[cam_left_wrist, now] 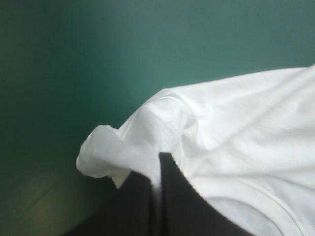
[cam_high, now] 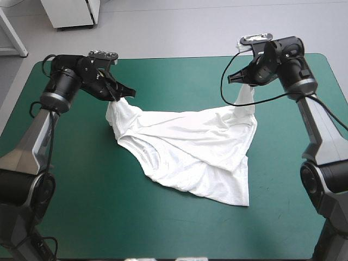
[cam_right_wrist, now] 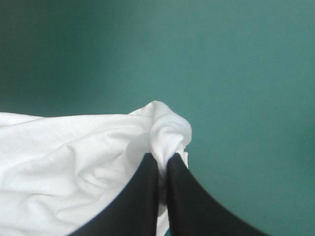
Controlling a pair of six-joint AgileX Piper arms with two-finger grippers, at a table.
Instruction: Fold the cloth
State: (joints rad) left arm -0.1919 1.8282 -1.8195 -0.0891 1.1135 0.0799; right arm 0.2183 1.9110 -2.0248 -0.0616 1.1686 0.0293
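High view: white T-shirt (cam_high: 185,152) sits mid-frame on the teal-green worktop (cam_high: 179,76), strung between the two claws.

- Left claw (cam_high: 124,95), upper left of frame: pinches one bunched corner, and the cloth drops away from it in a widening, loose drape.
- Right claw (cam_high: 239,81), upper right of frame: pinches the other corner, with a narrow strip of fabric hanging below it.
- Between the grips the upper edge sags in a shallow curve.
- The body is creased with long diagonal folds. It lies on the cover and tapers to a blunt point at lower right of centre. A curved seam shows near its left side.

Left wrist view: claw (cam_left_wrist: 160,162) all but closed, fabric caught between the black fingers (cam_left_wrist: 138,206), a rounded puff of cloth beside the tips.

Right wrist view: claw (cam_right_wrist: 162,160) likewise nearly closed, with a small knob of cloth bulging just ahead of the tips.
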